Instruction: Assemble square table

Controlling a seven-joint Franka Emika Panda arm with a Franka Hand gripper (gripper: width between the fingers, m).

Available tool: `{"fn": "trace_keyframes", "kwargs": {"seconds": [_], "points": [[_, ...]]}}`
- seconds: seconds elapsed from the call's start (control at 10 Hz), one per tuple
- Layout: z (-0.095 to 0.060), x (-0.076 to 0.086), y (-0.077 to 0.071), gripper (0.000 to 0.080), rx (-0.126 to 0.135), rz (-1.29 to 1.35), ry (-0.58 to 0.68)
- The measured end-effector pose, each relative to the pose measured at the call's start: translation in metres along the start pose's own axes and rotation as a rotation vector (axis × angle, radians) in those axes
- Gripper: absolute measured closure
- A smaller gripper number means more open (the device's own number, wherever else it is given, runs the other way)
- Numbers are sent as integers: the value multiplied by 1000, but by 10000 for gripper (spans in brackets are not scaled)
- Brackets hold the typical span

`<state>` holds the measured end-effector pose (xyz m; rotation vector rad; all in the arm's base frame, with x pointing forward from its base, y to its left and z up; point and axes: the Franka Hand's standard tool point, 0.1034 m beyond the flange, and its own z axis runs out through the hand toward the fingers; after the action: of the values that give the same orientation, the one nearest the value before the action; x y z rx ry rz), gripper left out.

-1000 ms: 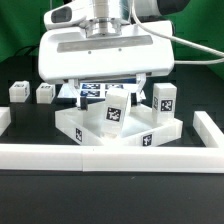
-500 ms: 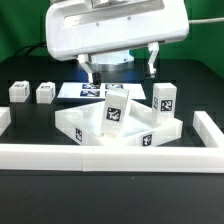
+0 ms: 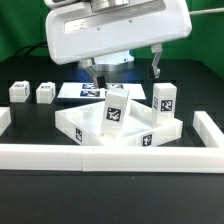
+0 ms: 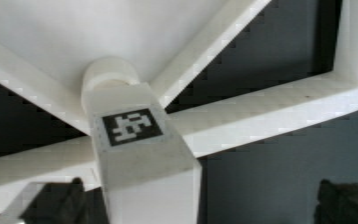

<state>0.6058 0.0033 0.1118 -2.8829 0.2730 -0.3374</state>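
In the exterior view I saw that the pincer [image 3: 124,68] had lifted clear of the upright leg [image 3: 116,108], its jaws spread wide and holding nothing. The leg stayed standing on the table top [image 3: 70,120], which sat just behind the border wall [image 3: 100,157]. A second leg [image 3: 164,99] stood near it, and two more legs [image 3: 18,91] waited on the worktop [image 3: 30,190].

In the wrist view the leg stood free between the dark fingertips [image 4: 51,200]. I judged it released but not fully seated.

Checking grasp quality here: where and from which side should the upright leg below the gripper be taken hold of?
Probably its free upper part, from straight above. The leg stands upright on the tabletop, so only its top is clear. The open gripper hangs above it; its fingers could close on two opposite side faces.
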Motion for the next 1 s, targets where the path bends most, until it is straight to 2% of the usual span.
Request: {"fn": "trace_keyframes", "kwargs": {"seconds": [0.1, 0.2, 0.3, 0.4, 0.5, 0.9, 1.0], "points": [[-5, 0, 0, 150, -61, 22, -92], [-9, 12, -3, 150, -154, 62, -102], [1, 12, -6, 150, -182, 69, -88], [13, 11, 9, 150, -166, 12, -57], [12, 8, 12, 150, -168, 37, -69], [14, 7, 11, 150, -168, 29, -82], [18, 7, 14, 150, -174, 38, -140]]}}
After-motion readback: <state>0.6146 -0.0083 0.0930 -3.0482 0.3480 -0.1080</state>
